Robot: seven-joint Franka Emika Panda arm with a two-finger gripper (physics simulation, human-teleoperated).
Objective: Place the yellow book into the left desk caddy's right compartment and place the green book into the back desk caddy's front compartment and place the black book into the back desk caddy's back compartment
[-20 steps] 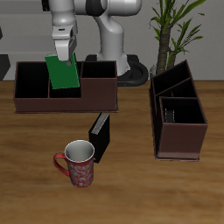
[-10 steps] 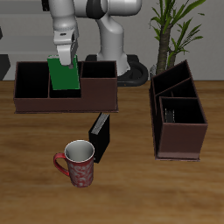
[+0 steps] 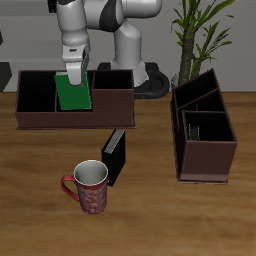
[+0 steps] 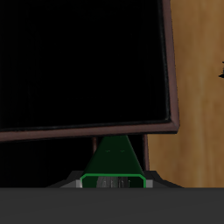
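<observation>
My gripper (image 3: 75,73) is shut on the top edge of the green book (image 3: 73,93). The book hangs nearly upright, its lower part down inside the middle compartment of the back desk caddy (image 3: 110,108). The wrist view shows the green book (image 4: 112,162) edge-on over that caddy's dark interior, by its brown wall (image 4: 171,70). The black book (image 3: 116,157) stands on the table nearer the front edge, apart from the gripper. The left desk caddy (image 3: 207,150) stands off to the side. The yellow book is out of view.
A red patterned mug (image 3: 88,186) sits close beside the black book. A potted plant (image 3: 195,30) rises behind the left desk caddy. The robot's base (image 3: 130,60) stands just behind the back desk caddy.
The gripper has come down a little with the green book. The book has straightened and sunk deeper into the caddy's middle compartment.
</observation>
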